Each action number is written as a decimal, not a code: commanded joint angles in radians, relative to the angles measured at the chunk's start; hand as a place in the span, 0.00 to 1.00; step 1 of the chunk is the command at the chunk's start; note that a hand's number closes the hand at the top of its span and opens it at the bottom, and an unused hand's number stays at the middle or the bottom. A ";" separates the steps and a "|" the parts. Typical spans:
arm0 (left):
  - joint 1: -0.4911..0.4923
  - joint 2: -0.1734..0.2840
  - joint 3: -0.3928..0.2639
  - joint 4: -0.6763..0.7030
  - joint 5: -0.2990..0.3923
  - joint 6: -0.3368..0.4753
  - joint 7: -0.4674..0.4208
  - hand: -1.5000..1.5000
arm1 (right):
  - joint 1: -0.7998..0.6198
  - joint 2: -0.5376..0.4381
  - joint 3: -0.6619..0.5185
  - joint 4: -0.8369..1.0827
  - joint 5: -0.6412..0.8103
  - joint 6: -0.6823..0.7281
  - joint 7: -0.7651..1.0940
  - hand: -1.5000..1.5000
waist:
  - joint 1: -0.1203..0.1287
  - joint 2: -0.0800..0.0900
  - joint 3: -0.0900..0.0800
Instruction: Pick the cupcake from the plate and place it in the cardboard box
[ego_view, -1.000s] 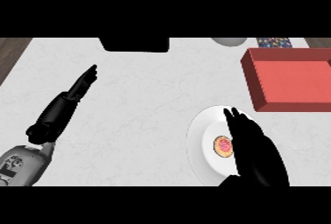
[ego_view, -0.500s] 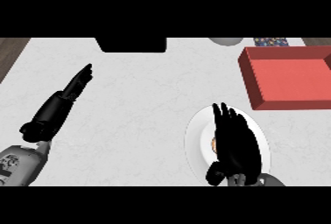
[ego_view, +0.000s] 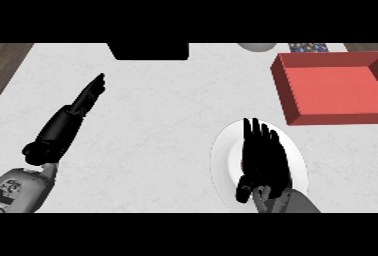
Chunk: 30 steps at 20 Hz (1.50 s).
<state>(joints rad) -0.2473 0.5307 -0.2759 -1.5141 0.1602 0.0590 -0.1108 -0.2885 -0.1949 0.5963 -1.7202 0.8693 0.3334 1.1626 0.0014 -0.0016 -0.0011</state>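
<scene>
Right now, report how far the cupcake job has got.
Done: nothing delivered; the red box holds no cupcake. In hand: the right hand lies over the white plate, fingers straight, covering the spot where the cupcake would sit, so no cupcake shows and no grasp is visible. The left hand rests open at the left. Left: grasp, lift, carry to the box, release.

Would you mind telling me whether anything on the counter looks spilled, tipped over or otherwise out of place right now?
Nothing stands out. The red box sits flat and open at the upper right, and the white plate lies flat beneath the right hand, which hides whatever is on it. The left hand rests open at the left.
</scene>
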 joint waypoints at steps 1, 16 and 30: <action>-0.011 -0.035 0.007 0.089 -0.028 -0.007 -0.059 0.50 | 0.025 0.060 0.001 0.003 0.043 0.069 0.183 0.00 | -0.013 0.002 0.000; -0.007 -0.052 0.060 -0.029 -0.053 -0.051 0.038 0.50 | 0.169 0.089 -0.092 0.057 0.192 0.050 0.007 0.00 | -0.005 -0.001 0.001; -0.024 -0.135 0.151 0.038 -0.131 -0.135 0.025 0.50 | 0.135 0.114 -0.134 0.215 0.326 -0.058 -0.270 1.00 | -0.002 0.002 0.001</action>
<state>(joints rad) -0.2382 0.4185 -0.1503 -1.5004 0.0460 -0.0561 -0.0937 -0.1271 -0.0707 0.4636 -1.5558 1.1476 0.3301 0.9257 -0.0003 -0.0003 -0.0001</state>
